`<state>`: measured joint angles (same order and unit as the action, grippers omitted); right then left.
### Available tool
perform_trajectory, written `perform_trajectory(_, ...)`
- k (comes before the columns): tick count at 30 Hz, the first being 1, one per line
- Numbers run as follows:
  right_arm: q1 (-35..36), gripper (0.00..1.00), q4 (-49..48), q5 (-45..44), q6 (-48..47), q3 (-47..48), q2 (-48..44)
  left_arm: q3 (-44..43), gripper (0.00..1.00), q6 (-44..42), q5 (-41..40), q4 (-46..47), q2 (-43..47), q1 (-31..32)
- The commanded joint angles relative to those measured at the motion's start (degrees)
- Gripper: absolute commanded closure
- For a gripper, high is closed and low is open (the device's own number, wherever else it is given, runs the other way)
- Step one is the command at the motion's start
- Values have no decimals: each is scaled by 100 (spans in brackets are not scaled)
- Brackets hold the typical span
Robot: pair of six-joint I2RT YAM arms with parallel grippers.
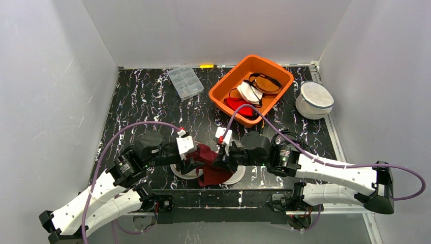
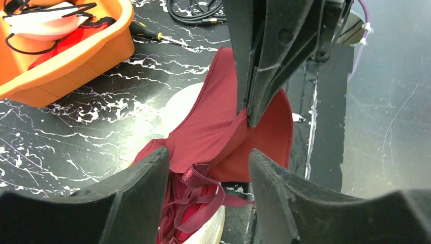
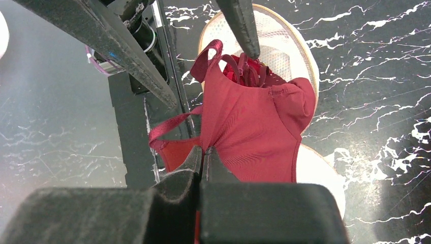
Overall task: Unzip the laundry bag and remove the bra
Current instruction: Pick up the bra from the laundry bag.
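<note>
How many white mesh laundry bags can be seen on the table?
2. A closed laundry bag sits at the far right, beside the orange bin. An open laundry bag lies at the near edge under the dark red bra. Another could be hidden inside the bin.

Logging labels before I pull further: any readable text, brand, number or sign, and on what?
None readable.
The red bra, mesh laundry bag, orange bin and clear compartment box show no print.
A small label on the right arm is too blurred to read.
</note>
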<state>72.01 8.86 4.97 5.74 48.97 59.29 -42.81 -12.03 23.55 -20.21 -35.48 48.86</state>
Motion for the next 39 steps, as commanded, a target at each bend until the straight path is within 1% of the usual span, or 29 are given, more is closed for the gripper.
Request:
perform_trajectory(1,-25,99,-89,56,-100,245,1,-99,49,-212,247,-263,11,-17)
perform_trajectory(5,-27,99,-136,57,-59,259,59,66,65,-75,159,-153,-97,-10)
perform_trajectory(7,-26,99,-124,56,-63,300,95,129,68,16,226,-62,-138,-8)
perform_trajectory(9,-21,99,-92,61,-64,350,140,204,69,103,290,55,-134,-4)
perform_trajectory(13,-22,99,-47,56,-83,417,175,277,65,140,272,138,-122,1)
perform_trajectory(16,-28,99,-44,57,-90,458,203,305,52,121,227,133,-127,6)
perform_trajectory(18,-27,99,-43,72,-90,508,235,324,47,98,177,140,-119,20)
perform_trajectory(22,-24,99,-21,83,-88,589,291,345,45,58,134,139,-120,48)
perform_trajectory(24,-26,99,-2,91,-86,613,296,346,51,40,105,139,-129,61)
perform_trajectory(28,-25,99,6,91,-9,612,312,302,76,56,-52,146,-233,91)
perform_trajectory(29,-21,99,2,38,56,618,312,293,81,92,-115,156,-251,89)
perform_trajectory(30,-25,91,33,-87,176,648,316,276,85,177,-167,190,-256,93)
perform_trajectory(32,-27,69,343,-539,462,837,364,256,91,353,-170,336,-217,97)
perform_trajectory(33,-23,59,487,-758,600,950,380,267,94,452,-178,433,-175,97)
perform_trajectory(35,-21,38,650,-927,861,1064,319,369,100,647,-287,670,-80,97)
perform_trajectory(36,-20,30,710,-984,998,1114,260,439,100,754,-394,774,-33,97)
perform_trajectory(37,-20,20,765,-1036,1145,1142,180,505,100,865,-485,860,-3,97)
perform_trajectory(38,-21,13,799,-1122,1300,1161,94,588,100,980,-551,943,32,97)
perform_trajectory(39,-20,10,843,-1259,1463,1162,-42,655,100,1102,-606,1017,75,109)
